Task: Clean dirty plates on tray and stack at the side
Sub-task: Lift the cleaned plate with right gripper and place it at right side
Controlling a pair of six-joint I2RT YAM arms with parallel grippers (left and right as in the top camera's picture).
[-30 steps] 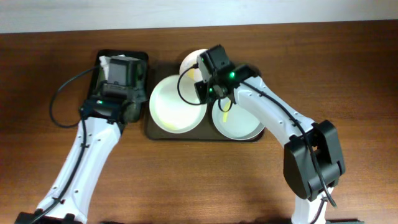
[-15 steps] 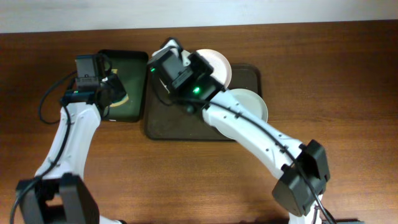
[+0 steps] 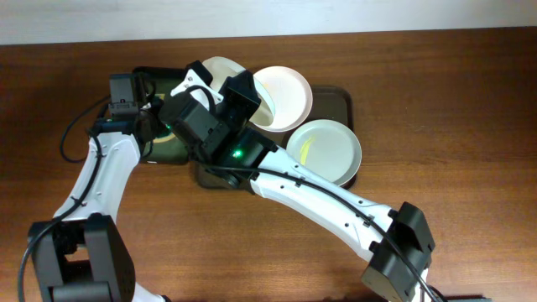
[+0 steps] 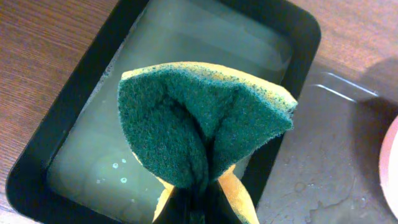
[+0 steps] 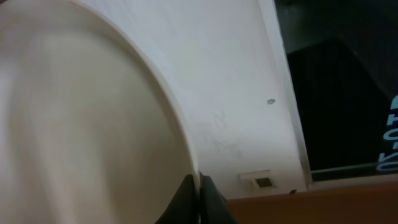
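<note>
Pinches a sponge [image 4: 199, 124] in the left gripper [image 4: 199, 208], jaws tight on its folded lower edge, green scouring face outward and yellow foam showing along the rim. Hangs it above the basin [image 4: 62, 124], clear of cloudy water dotted with a few bubbles. Shows the basin just beside the tray [image 4: 323, 155], whose dark floor is wet and speckled.

Stretches the right arm across the wooden table [image 3: 470, 84] from the near right to the far left, over the tray's left half. Nips the held plate [image 3: 220, 69] by its rim in the right gripper [image 5: 198, 186], dark fingertips closed on the edge at the bottom of the wrist view. Carries that plate above the far corner where basin meets tray, off the tray floor. Fills the left side of the right wrist view with its pale, blurred face, so cannot tell whether smeared.

Shows two more plates lying on the tray. Puts the back plate [image 3: 284, 96] at the far edge, its left side hidden under the held plate. Puts the front plate [image 3: 325, 151] at the right end, a yellowish streak on its left half, its edge reaching the tray's right rim. Sets these two just beside each other.
</note>
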